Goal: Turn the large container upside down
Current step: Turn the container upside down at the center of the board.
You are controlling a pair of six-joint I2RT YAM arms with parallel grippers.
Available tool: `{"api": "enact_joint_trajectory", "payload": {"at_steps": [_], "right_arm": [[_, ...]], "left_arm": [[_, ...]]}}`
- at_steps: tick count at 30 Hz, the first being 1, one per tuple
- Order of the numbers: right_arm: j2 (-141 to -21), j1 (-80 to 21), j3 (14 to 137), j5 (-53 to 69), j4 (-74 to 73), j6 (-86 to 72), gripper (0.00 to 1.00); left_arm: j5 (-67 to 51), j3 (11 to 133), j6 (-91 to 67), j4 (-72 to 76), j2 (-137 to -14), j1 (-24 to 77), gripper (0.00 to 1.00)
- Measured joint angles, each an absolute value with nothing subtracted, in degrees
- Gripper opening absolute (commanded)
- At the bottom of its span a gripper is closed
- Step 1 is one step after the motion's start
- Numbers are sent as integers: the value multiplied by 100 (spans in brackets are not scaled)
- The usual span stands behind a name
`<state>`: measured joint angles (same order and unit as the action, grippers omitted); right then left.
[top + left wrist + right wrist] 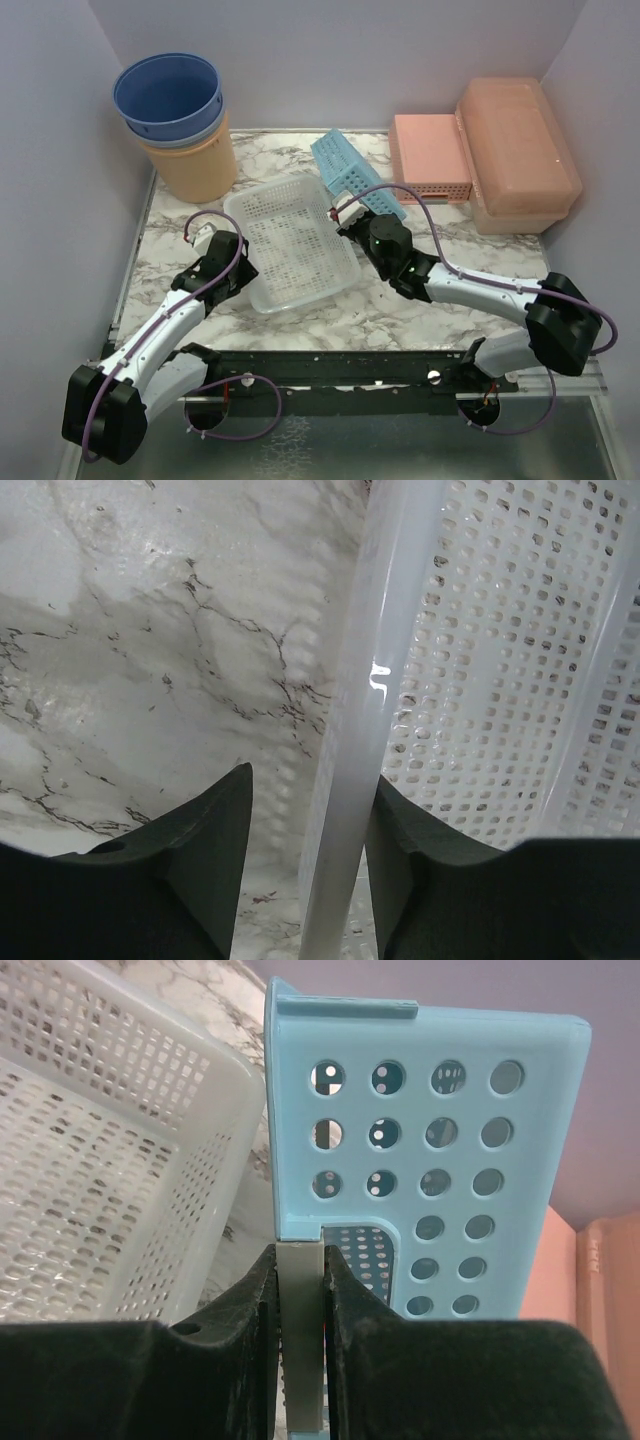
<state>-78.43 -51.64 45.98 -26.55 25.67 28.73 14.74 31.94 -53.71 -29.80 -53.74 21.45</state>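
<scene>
Left claw (pixel 310 778) stands released, its two dark fingers either side of the left rim of a white basket (pixel 295 245); the rim runs up between them, close against the right finger with a gap on the left. Right claw (pixel 298 1260) is clenched on a thin pale strip at the lower edge of a blue basket (pixel 355 180), which stands tipped on its side with its holed wall facing the wrist camera, just beside the white basket's far right corner.

The large container (pixel 520 140) sits at the far right of the marble table (pixel 400 310), close to the right wall and well apart from both claws. Its long axis runs away from the arms, the far end leaning slightly left. A broad, flat, smooth face points up, and a paler band shows along its near bottom edge. Whether that band is the lid cannot be told. A pink basket (pixel 430 155) lies just beside it on the left, holed sides showing. At the far left corner a blue bucket (pixel 168 95) is stacked in an orange bucket (pixel 195 165).
</scene>
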Motion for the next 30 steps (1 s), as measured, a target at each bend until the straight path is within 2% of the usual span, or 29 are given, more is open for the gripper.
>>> {"api": "enact_joint_trajectory", "payload": {"at_steps": [8, 18, 30], "right_arm": [[-8648, -4958, 4919, -2521, 2980, 3553, 1], [-9568, -4473, 5061, -1949, 3642, 4379, 1], [-10053, -4136, 5437, -1223, 3671, 4427, 1]], "left_arm": [[1326, 3114, -5328, -2910, -5389, 2145, 37], [1267, 3107, -5325, -3183, -5057, 2150, 36], [1278, 3072, -5618, -3332, -4674, 2150, 36]]}}
